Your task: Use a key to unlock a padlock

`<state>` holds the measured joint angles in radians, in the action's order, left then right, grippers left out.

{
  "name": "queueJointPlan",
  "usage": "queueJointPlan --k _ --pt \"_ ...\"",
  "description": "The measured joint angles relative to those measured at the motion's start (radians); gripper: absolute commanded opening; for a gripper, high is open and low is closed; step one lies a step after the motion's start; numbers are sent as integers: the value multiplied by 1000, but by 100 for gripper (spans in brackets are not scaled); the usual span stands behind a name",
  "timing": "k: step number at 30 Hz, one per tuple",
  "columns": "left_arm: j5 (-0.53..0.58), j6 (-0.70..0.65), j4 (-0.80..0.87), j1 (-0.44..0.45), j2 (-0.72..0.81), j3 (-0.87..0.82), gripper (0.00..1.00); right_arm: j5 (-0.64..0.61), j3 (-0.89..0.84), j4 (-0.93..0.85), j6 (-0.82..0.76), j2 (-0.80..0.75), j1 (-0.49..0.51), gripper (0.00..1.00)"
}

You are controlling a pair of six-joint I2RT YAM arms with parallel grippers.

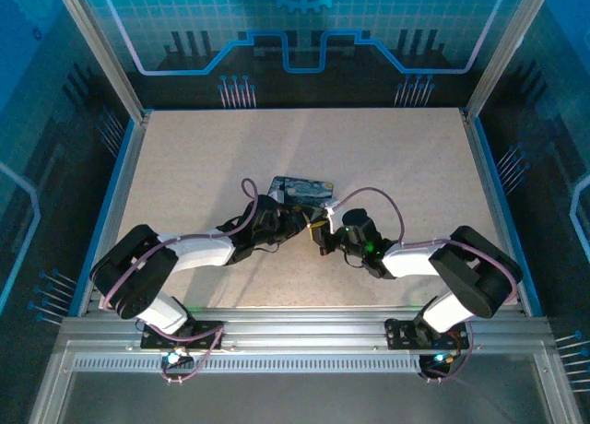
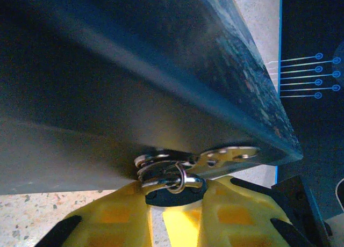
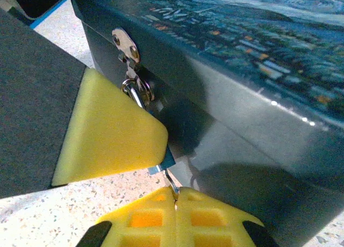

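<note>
Lining up key [image 3: 171,181] and padlock [image 2: 174,196]
Left pincer [image 2: 173,217] clamps the padlock steady; right pincer [image 3: 176,197], closed on the key, aims it just ahead.

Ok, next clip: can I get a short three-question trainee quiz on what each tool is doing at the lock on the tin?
1. What is the left tool closed on?
A) the padlock
B) a screwdriver
C) nothing at all
2. True or false: the padlock hangs from the clasp on the tin.
3. Fill in the blank: the right tool is shut on a thin metal ____, just below the padlock.
Key: 1 A; 2 true; 3 key
</note>
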<state>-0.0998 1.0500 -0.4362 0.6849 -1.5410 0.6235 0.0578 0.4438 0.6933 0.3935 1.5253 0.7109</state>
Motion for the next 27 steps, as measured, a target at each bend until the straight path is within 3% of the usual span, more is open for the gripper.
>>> queueJointPlan --k 18,27 --pt "-2 11 -71 0 -59 0 15 2 -1 2 83 21 -18 0" --pt "-16 25 -101 12 -117 -15 30 -39 -26 7 194 64 16 0"
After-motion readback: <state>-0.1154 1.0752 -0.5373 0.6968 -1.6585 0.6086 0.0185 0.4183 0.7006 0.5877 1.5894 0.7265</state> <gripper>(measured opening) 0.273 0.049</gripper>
